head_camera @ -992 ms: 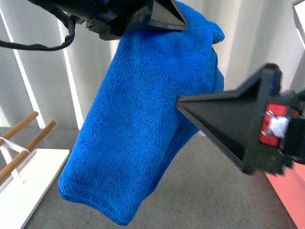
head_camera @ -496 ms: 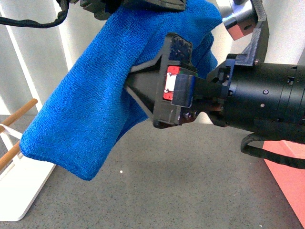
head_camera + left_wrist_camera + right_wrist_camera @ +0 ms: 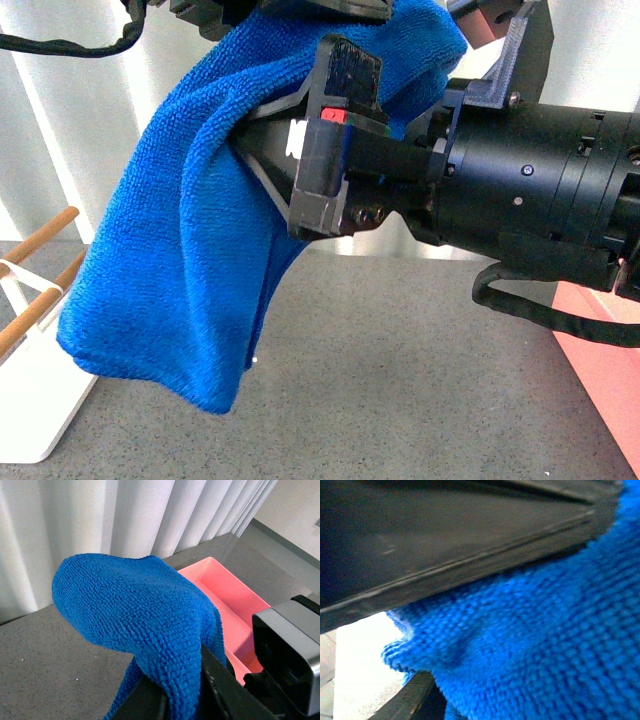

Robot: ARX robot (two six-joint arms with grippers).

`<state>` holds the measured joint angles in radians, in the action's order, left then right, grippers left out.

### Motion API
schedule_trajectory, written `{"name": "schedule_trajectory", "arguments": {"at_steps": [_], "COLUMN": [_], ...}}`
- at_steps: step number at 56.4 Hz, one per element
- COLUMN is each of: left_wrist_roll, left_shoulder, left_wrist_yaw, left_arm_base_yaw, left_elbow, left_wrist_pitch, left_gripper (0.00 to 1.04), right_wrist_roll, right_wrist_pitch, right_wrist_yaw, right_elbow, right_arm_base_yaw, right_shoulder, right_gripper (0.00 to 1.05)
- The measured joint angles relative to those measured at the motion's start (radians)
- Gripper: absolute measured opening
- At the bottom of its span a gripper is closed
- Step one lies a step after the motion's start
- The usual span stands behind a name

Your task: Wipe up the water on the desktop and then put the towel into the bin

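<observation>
Front view looks across the desk toward the curtain; left wrist view looks down over the towel to the bin; right wrist view sits almost against the towel, shared by all

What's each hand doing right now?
Left hand: closed on the towel, holding it up.
Right hand: towel between its jaws; clamped or not, cannot tell.

Fluffy microfibre towel, matt desktop w/ light specks, smooth plastic bin.
</observation>
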<state>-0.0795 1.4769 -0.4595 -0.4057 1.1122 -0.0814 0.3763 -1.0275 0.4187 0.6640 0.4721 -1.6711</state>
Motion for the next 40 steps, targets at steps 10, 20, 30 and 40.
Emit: {"name": "schedule_trajectory", "arguments": {"at_steps": [10,20,30,40], "left_wrist_roll": [0.000,0.000,0.000,0.000], "left_shoulder": [0.000,0.000,0.000,0.000], "left_wrist_yaw": [-0.001,-0.004,-0.003,-0.003], "left_arm_base_yaw": [0.000,0.000,0.000,0.000], "left_elbow": [0.000,0.000,0.000,0.000], "left_wrist_pitch": [0.000,0.000,0.000,-0.001], "left_gripper": [0.42,0.70,0.95,0.98], "right_wrist_roll": [0.013,0.000,-0.009,-0.030], "right_wrist_pitch": [0.006,0.023,0.063,0.074], "right_wrist_yaw": [-0.002,-0.010,-0.035,-0.043], "right_elbow": [-0.021,-0.040,-0.052,-0.078], "right_arm_base_yaw": [0.000,0.000,-0.010,-0.026], "right_shoulder": [0.023,0.039,0.039,0.039], "right_gripper": [0.26,0.04,0.04,0.04]}}
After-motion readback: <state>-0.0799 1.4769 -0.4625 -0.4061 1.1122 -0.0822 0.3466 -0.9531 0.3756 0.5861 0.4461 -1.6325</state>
